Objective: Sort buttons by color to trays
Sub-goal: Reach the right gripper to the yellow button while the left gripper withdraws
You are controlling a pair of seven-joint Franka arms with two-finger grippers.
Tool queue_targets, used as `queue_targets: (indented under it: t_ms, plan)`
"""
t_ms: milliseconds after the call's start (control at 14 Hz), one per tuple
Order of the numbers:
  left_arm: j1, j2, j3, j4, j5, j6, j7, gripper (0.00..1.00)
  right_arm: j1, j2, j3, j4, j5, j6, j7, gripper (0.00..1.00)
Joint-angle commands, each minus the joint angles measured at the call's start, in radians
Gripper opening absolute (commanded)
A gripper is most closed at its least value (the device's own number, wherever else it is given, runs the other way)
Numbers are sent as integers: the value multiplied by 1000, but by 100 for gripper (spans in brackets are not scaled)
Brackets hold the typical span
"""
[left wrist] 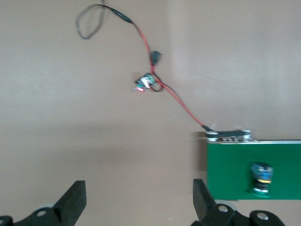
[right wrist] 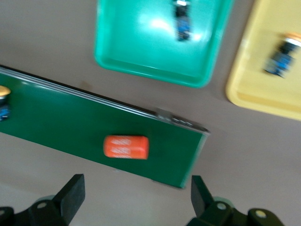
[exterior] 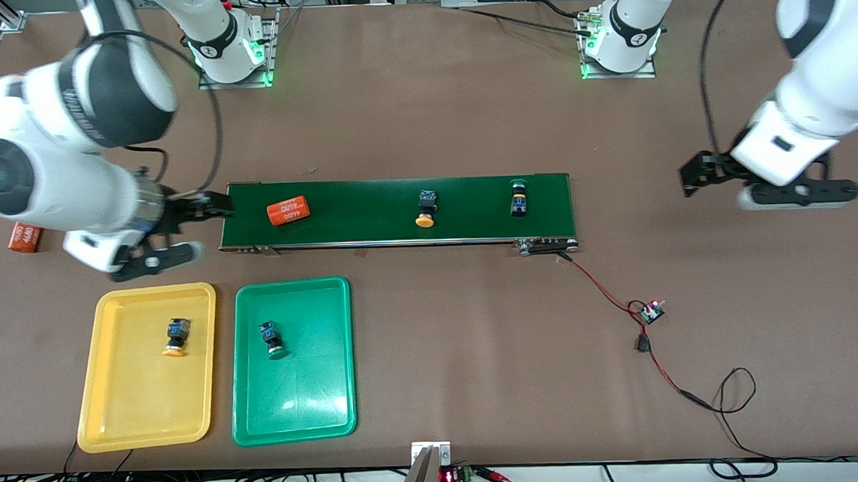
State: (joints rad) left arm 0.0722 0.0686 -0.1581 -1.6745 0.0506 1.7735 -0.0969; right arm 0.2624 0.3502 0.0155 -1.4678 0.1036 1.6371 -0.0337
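Nearby, orange cylinder (exterior: 288, 211) on conveyor belt (exterior: 399, 228)

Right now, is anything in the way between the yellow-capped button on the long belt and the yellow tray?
Partly: the orange cylinder lies on the dark green conveyor belt between that yellow-capped button and the right gripper. Bare table leads to the yellow plastic tray, beside the green tray.

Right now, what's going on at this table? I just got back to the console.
Button sorting is half done. One yellow button lies in the yellow tray and one green button in the green tray. Another yellow button, another green button and an orange cylinder lie on the conveyor belt. The right gripper hangs at the belt's end, jaws open and empty; the left gripper waits open over bare table.
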Motion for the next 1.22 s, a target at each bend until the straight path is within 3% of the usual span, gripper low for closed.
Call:
queue_targets:
  t_ms: [0, 143, 358, 573, 1146]
  plan:
    - [-76, -16, 109, 73, 3, -51, 69, 100, 99, 28, -6, 3, 41, 67, 27, 100]
    - [-106, -15, 127, 87, 3, -115, 92, 100, 132, 73, -6, 3, 118, 125, 194, 100]
    - [-126, -7, 127, 151, 0, -189, 155, 100, 224, 114, -8, 3, 114, 165, 410, 100]
    - [-117, 43, 129, 148, -18, -158, 172, 100, 293, 134, -9, -6, 81, 217, 527, 100]
    - [-98, 8, 129, 73, -31, -83, 183, 100, 393, 214, -12, -58, 79, 368, 781, 100]
